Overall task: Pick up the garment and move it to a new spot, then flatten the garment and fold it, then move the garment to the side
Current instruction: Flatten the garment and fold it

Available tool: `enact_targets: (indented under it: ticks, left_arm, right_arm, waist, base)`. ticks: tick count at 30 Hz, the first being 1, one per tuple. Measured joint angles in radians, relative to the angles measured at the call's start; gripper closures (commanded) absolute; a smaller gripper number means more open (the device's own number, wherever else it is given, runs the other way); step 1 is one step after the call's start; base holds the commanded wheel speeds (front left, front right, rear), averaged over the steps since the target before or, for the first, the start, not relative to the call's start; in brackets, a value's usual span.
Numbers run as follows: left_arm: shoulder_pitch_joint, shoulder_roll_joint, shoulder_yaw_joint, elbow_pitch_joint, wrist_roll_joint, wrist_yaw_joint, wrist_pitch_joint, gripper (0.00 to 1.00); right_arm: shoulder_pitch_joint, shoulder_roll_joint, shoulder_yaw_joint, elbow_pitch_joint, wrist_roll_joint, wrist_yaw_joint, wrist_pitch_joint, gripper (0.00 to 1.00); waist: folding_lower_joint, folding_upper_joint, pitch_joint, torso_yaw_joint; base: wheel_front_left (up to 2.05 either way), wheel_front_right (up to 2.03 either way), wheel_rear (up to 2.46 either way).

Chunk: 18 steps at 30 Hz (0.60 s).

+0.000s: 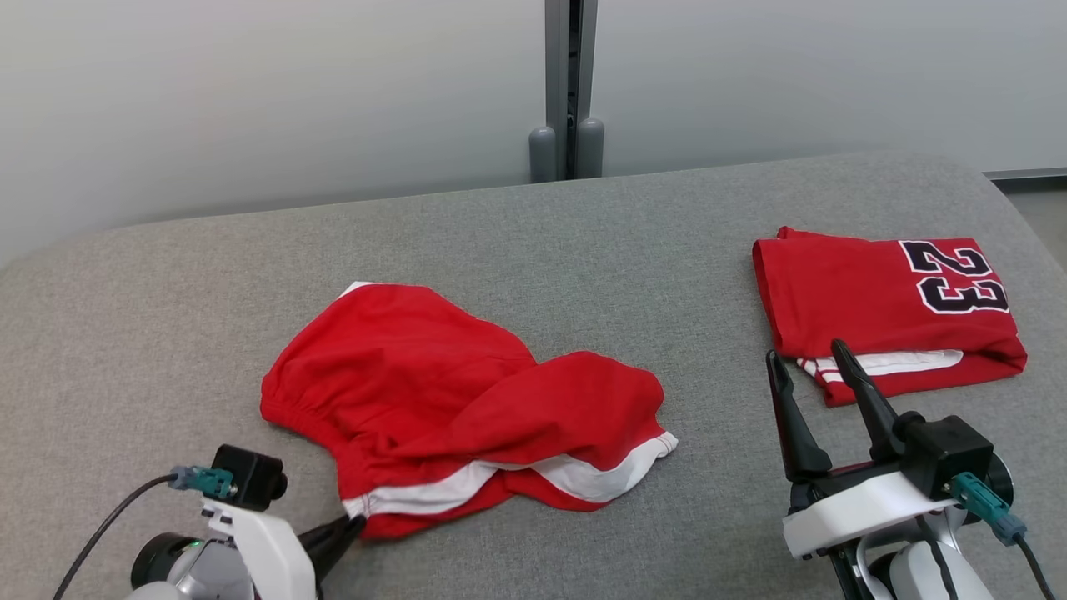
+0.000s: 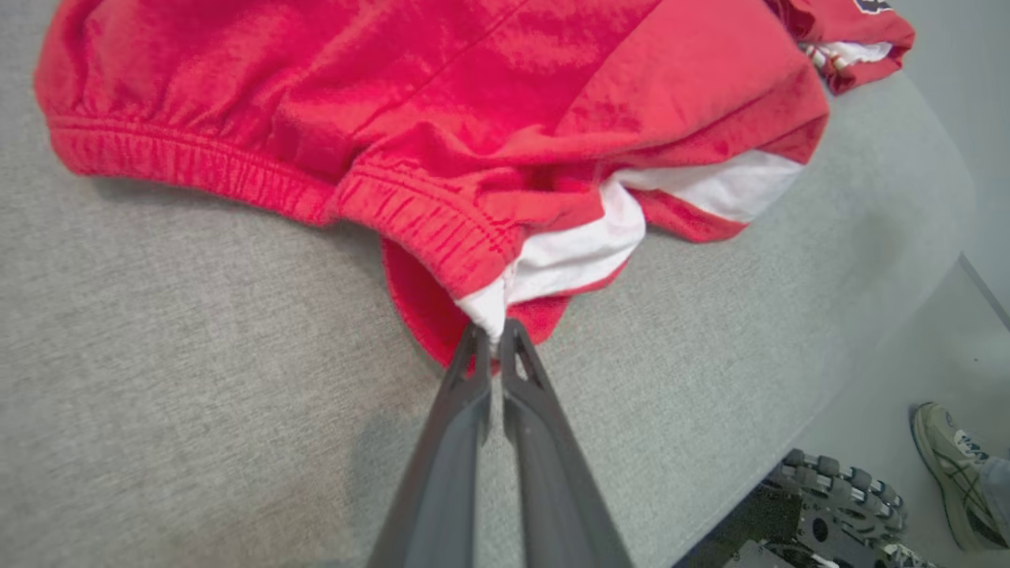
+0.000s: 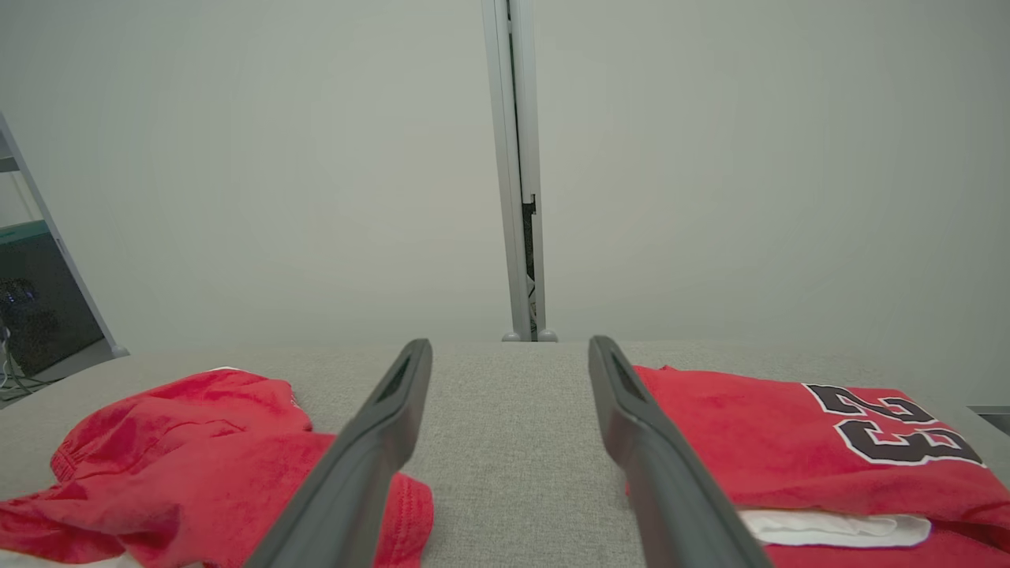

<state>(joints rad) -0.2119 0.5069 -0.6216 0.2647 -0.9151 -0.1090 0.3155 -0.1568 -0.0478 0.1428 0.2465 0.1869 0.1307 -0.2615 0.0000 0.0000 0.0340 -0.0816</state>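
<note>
The garment (image 1: pixel 450 400) is a pair of red shorts with white trim, lying crumpled at the middle of the grey table (image 1: pixel 583 225). My left gripper (image 1: pixel 354 527) is at the shorts' near corner, shut on the red and white hem. In the left wrist view the garment (image 2: pixel 442 118) spreads above my left gripper (image 2: pixel 495 335), whose fingers pinch the white-edged hem together. My right gripper (image 1: pixel 804 354) hovers open at the lower right, nothing between its fingers. From the right wrist, the garment (image 3: pixel 197 442) lies left of my right gripper (image 3: pixel 509 351).
A folded red jersey (image 1: pixel 884 308) with the number 23 lies at the table's right, just beyond my right gripper; it is also the jersey (image 3: pixel 789 442) in the right wrist view. A person's shoe (image 2: pixel 951 473) and a wheel (image 2: pixel 836 505) stand on the floor beside the table.
</note>
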Motion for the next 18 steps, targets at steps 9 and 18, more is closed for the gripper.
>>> enact_targets:
  ticks: [9, 18]
  left_arm:
    - [0.057, 0.146, -0.019, -0.088, 0.028, 0.005, 0.058, 1.0]
    - [0.089, 0.179, -0.025, -0.072, 0.062, 0.042, 0.049, 0.66]
  right_arm:
    - [-0.002, 0.0, -0.011, 0.01, -0.013, 0.0, 0.003, 0.0]
    - [-0.002, 0.0, -0.017, 0.01, -0.016, 0.0, 0.012, 0.0]
  waist:
    - [0.0, 0.0, 0.01, -0.004]
    - [0.0, 0.0, 0.017, -0.003]
  base:
    - [0.0, 0.0, 0.0]
    - [0.0, 0.0, 0.0]
